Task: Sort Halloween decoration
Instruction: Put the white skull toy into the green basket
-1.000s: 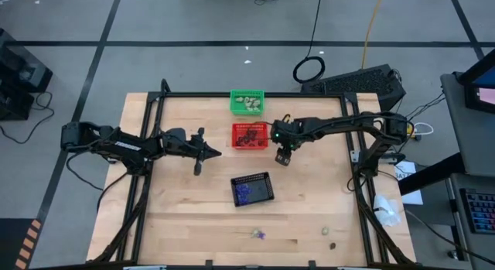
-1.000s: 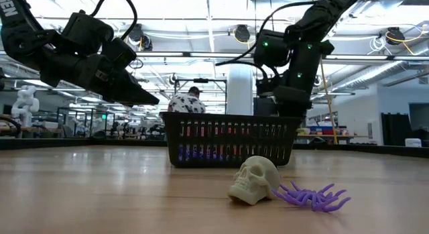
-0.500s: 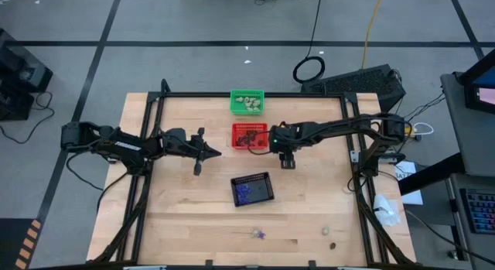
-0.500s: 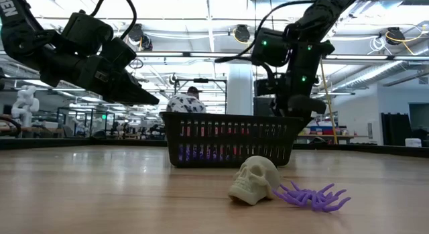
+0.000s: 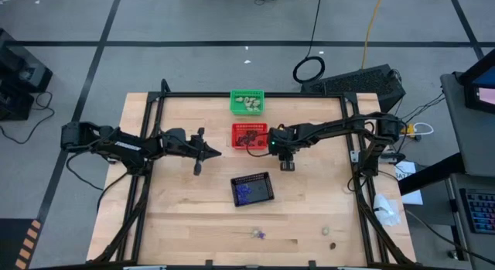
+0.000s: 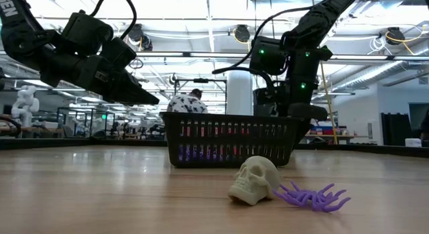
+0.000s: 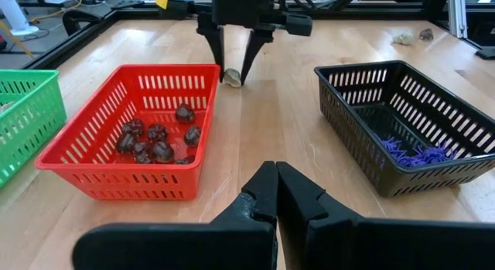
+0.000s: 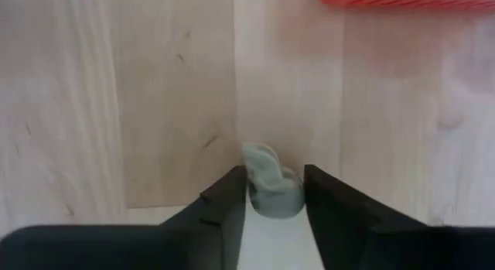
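While the left gripper [image 5: 214,153] hangs above bare wood well to the left of the red basket [image 5: 249,136], its fingers [image 7: 263,194] pressed together on nothing, the right gripper [image 5: 287,165] is at work just beside that basket's right front corner. It points down at the table [image 5: 178,216], and its two fingers [image 8: 224,194] stand a little apart with a pale cream trinket [image 8: 269,182] between them. The trinket appears to touch both fingers, but whether it is truly clamped or only bracketed cannot be told from the wrist view. The left wrist view shows the same trinket [image 7: 232,78] low at the fingertips, at or very near the wood, just outside the red basket's far corner.

The red basket holds dark brown trinkets [image 7: 157,140]. Behind it, nearer the table's far edge, the green basket [image 5: 247,102] holds pale cream trinkets [image 5: 251,104]. In front of the red basket, toward the near edge, the black basket [image 5: 253,189] holds purple trinkets [image 7: 410,153].

Loose pieces lie well in front of the red basket, near the table's front edge. A cream skull [image 6: 254,180] and a purple spider [image 6: 313,196] lie touching each other. Farther right, another pale piece [image 5: 325,231] and a dark brown piece [image 5: 332,244] lie near each other but apart.

A person [image 6: 188,100] shows in the room beyond the black basket.
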Action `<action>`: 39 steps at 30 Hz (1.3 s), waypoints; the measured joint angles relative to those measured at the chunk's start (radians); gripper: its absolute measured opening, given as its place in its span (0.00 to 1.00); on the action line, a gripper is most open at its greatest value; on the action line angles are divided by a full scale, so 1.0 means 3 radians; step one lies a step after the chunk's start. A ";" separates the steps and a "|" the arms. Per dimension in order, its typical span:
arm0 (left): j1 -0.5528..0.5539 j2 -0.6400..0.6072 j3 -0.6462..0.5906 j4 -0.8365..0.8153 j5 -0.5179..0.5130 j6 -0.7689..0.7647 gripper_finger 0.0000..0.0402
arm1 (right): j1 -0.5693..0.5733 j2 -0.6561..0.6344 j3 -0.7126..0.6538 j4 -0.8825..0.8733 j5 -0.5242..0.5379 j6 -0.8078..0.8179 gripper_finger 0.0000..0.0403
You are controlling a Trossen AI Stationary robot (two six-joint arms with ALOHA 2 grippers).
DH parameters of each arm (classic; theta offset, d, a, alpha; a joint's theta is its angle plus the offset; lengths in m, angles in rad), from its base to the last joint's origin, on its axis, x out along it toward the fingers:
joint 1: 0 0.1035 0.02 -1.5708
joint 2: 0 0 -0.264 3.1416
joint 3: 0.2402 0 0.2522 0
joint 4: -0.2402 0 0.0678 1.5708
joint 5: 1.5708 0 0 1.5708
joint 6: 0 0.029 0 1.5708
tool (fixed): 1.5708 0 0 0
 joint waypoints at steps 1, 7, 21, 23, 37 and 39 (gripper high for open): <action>0.0000 0.0000 0.0000 0.0000 0.0000 0.0000 0.00 | 0.0000 0.0000 0.0000 0.0000 0.0001 0.0017 0.26; 0.0000 0.0000 0.0000 0.0000 0.0000 0.0000 0.00 | -0.0003 0.0000 0.0000 0.0019 -0.0027 0.0186 0.19; 0.0000 0.0000 0.0000 0.0003 0.0000 -0.0001 0.00 | -0.0001 -0.0297 -0.0013 0.0029 -0.0160 0.0383 0.19; 0.0000 0.0000 0.0001 0.0003 0.0000 -0.0002 0.00 | -0.0003 -0.0382 -0.0012 0.0028 -0.0169 0.0422 0.19; 0.0000 0.0001 0.0001 0.0037 0.0000 -0.0004 0.00 | -0.0356 -0.0593 0.0100 0.0917 -0.0139 0.0324 0.19; 0.0000 0.0001 0.0001 0.0037 0.0000 -0.0004 0.00 | -0.0497 -0.0477 0.0266 0.0910 -0.0135 0.0305 0.19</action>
